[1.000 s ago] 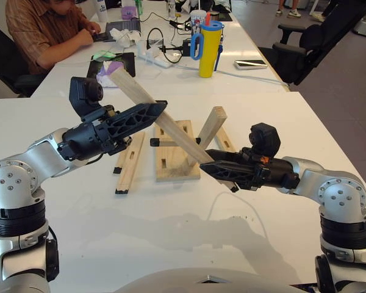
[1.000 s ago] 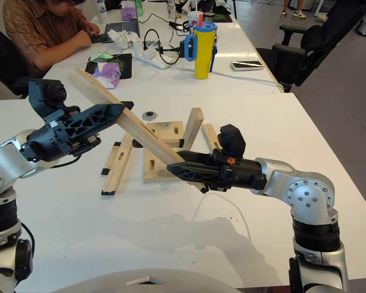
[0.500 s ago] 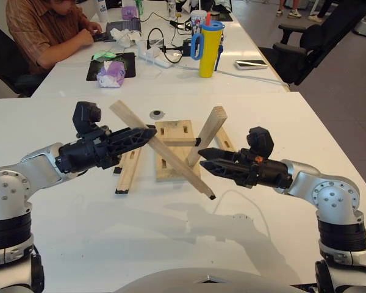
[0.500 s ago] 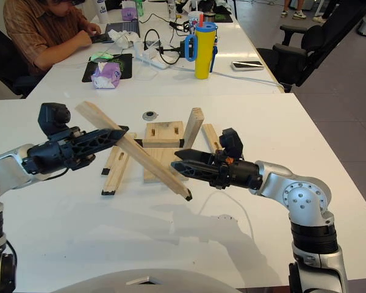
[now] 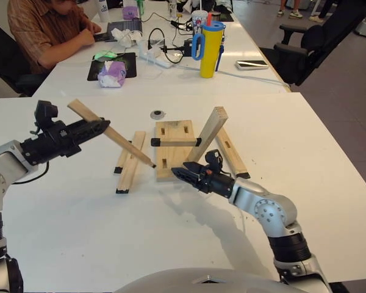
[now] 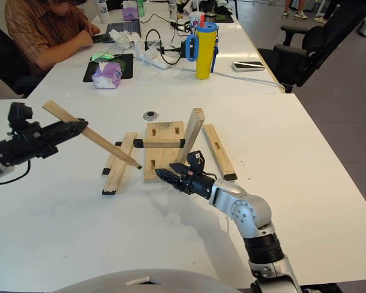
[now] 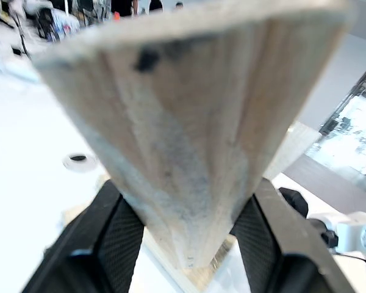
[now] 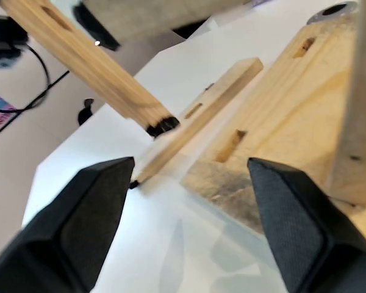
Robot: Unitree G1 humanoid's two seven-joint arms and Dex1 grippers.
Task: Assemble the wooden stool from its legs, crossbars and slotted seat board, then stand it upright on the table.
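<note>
My left gripper (image 5: 99, 127) is shut on a wooden leg (image 5: 119, 139) and holds it slanted above the table's left side, black-tipped end down. The same leg (image 7: 189, 152) sits between the fingers (image 7: 119, 238). The slotted seat board (image 5: 171, 160) lies flat in the middle. One leg (image 5: 209, 133) stands tilted in it, with a black-ended crossbar (image 5: 175, 141) beside it. My right gripper (image 5: 178, 173) hovers open at the board's near edge. Its fingers (image 8: 79, 226) hold nothing. Two pieces (image 5: 132, 160) lie left of the board and one leg (image 5: 232, 152) lies to its right.
A small round disc (image 5: 157, 114) lies behind the board. The far table carries a yellow bottle (image 5: 210, 49), cables, a phone (image 5: 251, 64) and a purple pack (image 5: 113, 74). White tabletop (image 5: 110, 232) stretches in front of both arms.
My left gripper has carried the leg leftward and lower, away from the right gripper. The right gripper has moved left to the seat board's near edge.
</note>
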